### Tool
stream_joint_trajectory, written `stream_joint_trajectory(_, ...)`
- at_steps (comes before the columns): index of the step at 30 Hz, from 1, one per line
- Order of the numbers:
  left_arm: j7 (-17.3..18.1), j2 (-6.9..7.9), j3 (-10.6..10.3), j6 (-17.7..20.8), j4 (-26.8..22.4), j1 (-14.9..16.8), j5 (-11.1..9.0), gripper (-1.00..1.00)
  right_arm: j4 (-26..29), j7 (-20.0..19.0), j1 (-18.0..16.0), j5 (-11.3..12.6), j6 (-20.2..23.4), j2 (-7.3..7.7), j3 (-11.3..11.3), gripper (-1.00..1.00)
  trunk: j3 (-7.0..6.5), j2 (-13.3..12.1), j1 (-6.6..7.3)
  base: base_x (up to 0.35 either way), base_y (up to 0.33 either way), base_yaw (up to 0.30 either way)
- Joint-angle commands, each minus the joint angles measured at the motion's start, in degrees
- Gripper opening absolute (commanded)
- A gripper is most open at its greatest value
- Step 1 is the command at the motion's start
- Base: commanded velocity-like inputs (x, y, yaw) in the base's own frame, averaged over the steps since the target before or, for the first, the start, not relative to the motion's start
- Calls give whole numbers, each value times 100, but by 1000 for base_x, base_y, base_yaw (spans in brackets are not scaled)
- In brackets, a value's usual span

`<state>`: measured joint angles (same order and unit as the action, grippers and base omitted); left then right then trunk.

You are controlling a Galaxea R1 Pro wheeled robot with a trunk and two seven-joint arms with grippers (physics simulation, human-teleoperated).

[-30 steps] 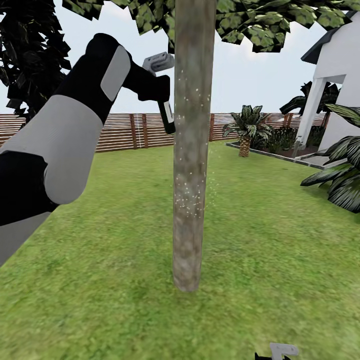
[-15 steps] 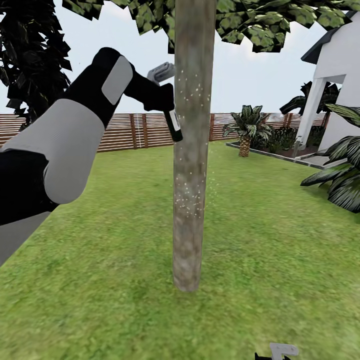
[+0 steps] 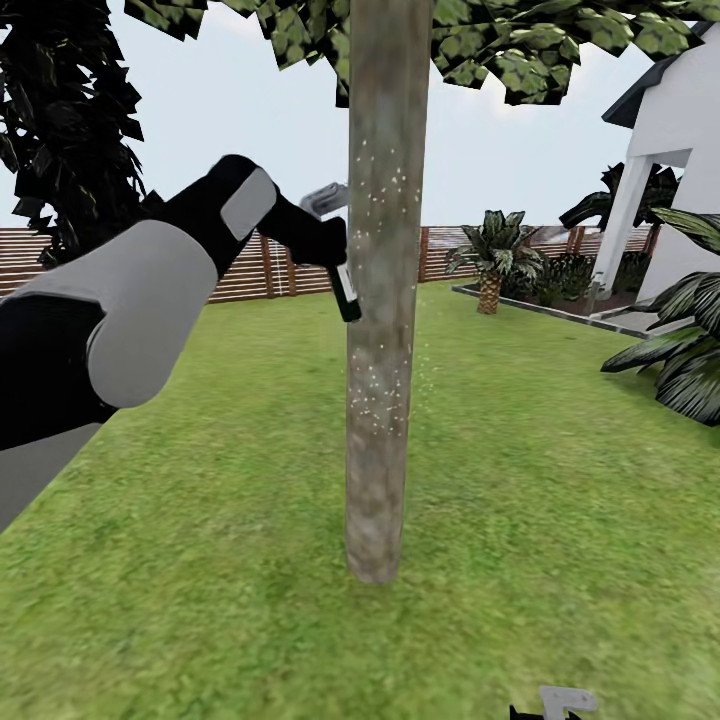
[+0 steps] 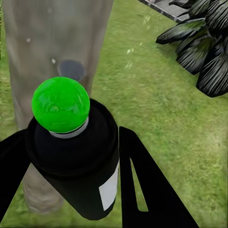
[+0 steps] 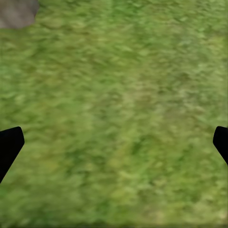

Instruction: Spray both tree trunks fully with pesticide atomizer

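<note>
The pesticide atomizer [image 3: 343, 283], a dark bottle with a white label and green ball-shaped top, is held by my left gripper [image 3: 328, 240], which is shut on it chest-high right beside the tree trunk [image 3: 385, 330]. In the left wrist view the atomizer [image 4: 80, 161] shows a green ball on top and sits between both black fingers [image 4: 142, 185], with the pale mottled tree trunk [image 4: 52, 38] close behind it. White specks dot the trunk's upper and middle part. My right gripper [image 5: 114, 147] hangs open over the grass, low at the right.
The green lawn [image 3: 540, 480] spreads around the trunk. A brown slat fence [image 3: 240, 262] runs along the back. Striped-leaf plants [image 3: 680, 360] and a white house [image 3: 680, 150] stand at the right, and a dark leafy tree [image 3: 60, 120] at the left.
My left arm has lowered the atomizer along the trunk, from near the crown to about fence height. The right gripper and the view have stayed put.
</note>
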<state>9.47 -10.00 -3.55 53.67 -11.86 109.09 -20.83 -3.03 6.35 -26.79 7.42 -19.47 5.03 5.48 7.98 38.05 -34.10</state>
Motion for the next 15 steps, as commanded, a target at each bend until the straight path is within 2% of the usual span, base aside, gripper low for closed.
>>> stream_joint_trajectory(1, 7, 0, -30, -64, 111, 7, -35, -100, -22, -2, -10, 58, -39, -1, 50, 100, 10, 9, -2, 0, 0, 0)
stream_joint_trajectory(4, 117, 0, -32, -187, 330, 4, -35, -100, -22, -2, -10, 58, -43, -2, 50, 100, 10, 9, -2, 0, 0, 0)
stream_joint_trajectory(8, 599, 0, -35, -222, 391, 5, -35, -100, -22, -2, -7, 58, -41, -2, 50, 100, 10, 9, -2, 0, 0, 0)
stream_joint_trajectory(12, 676, 0, -30, -232, 408, -2, -30, -100, -22, -2, -7, 58, -41, -2, 50, 100, 10, 9, -2, 0, 0, 0)
stream_joint_trajectory(15, 692, 0, -32, -397, 415, -18, -25, -100, -22, -2, -8, 58, -40, -2, 50, 100, 10, 9, -2, 0, 0, 0)
